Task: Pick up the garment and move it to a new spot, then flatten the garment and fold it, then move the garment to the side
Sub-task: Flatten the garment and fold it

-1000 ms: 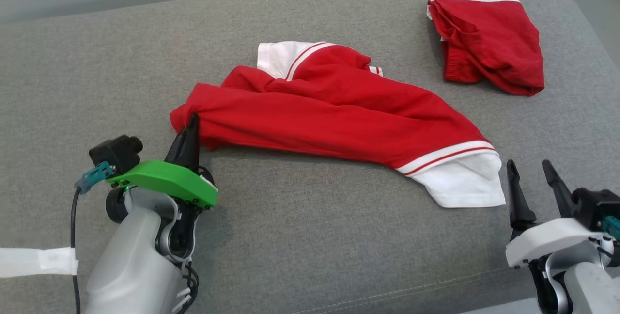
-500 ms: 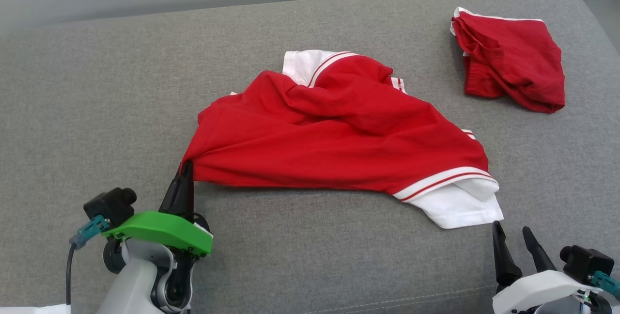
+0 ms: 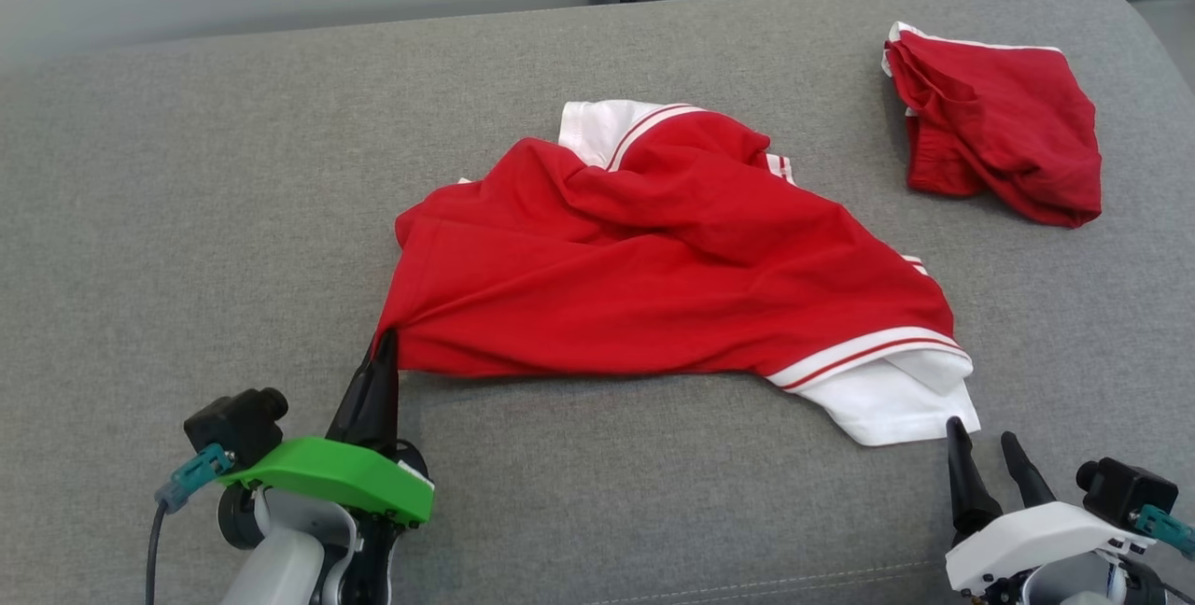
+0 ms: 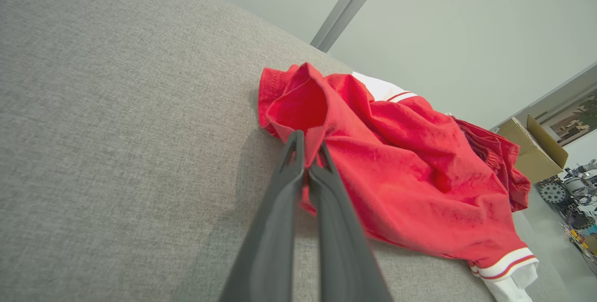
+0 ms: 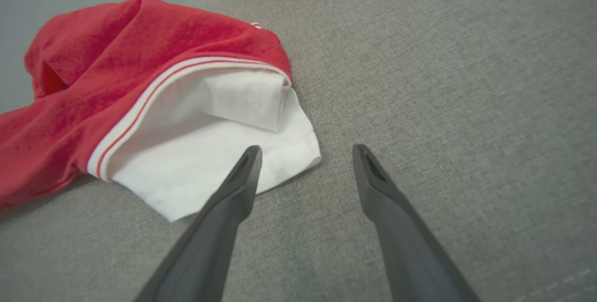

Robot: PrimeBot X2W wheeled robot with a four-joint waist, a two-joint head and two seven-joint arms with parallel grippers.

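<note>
Two red clothes lie on the grey surface (image 3: pixel 187 213), and two tools face them. One is the garment (image 3: pixel 653 288) with white striped sleeves. It spreads ahead and to the right of the left tool (image 3: pixel 386 344), which is clamped on its red corner. Its white sleeve (image 3: pixel 887 395) lies just ahead of the right tool (image 3: pixel 980 430), whose fingers are spread and hold nothing. The other, a crumpled red piece (image 3: pixel 1004 133), sits well beyond the right tool.
</note>
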